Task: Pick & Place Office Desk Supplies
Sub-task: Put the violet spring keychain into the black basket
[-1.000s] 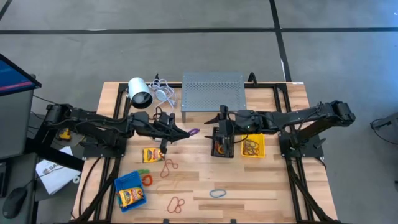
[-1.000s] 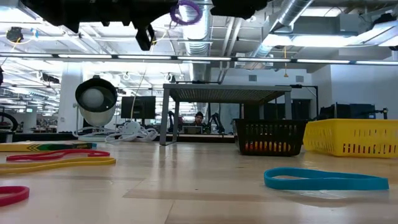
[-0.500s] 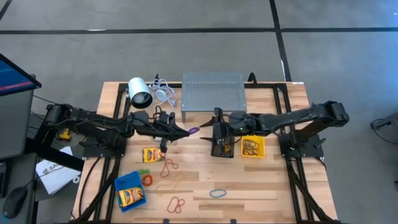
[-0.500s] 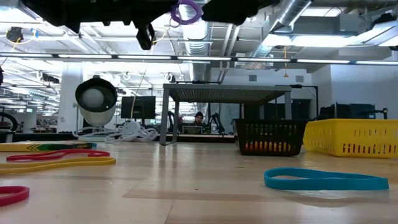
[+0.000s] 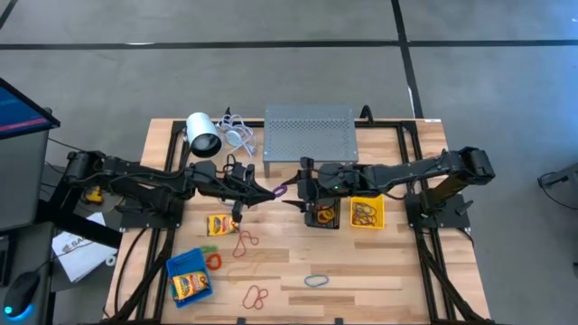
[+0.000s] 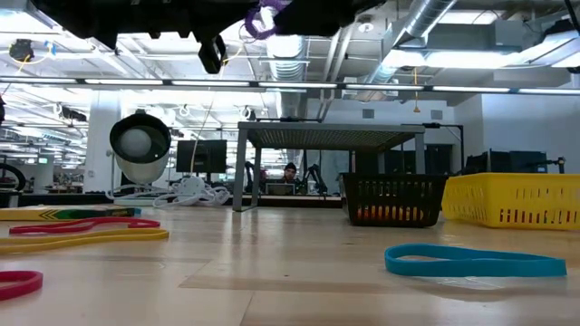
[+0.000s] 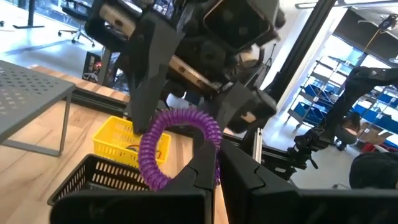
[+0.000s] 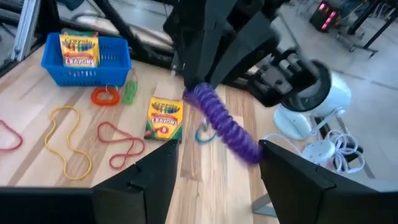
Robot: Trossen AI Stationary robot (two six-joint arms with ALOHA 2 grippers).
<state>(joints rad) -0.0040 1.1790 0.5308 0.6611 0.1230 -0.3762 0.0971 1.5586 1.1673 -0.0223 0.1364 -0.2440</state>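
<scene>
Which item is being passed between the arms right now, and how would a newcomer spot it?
Start at the grey perforated stand at the table's back edge; just in front of its left corner the two arms meet in mid-air. The left gripper, jaws shut, holds a purple coiled loop there, with the right gripper open around it. Unlike the flat rubber bands on the wood, it is spiralled and raised.

We read "Crayola Crayons" on the crayon box in the blue bin and on the crayon box lying on the tabletop.
</scene>
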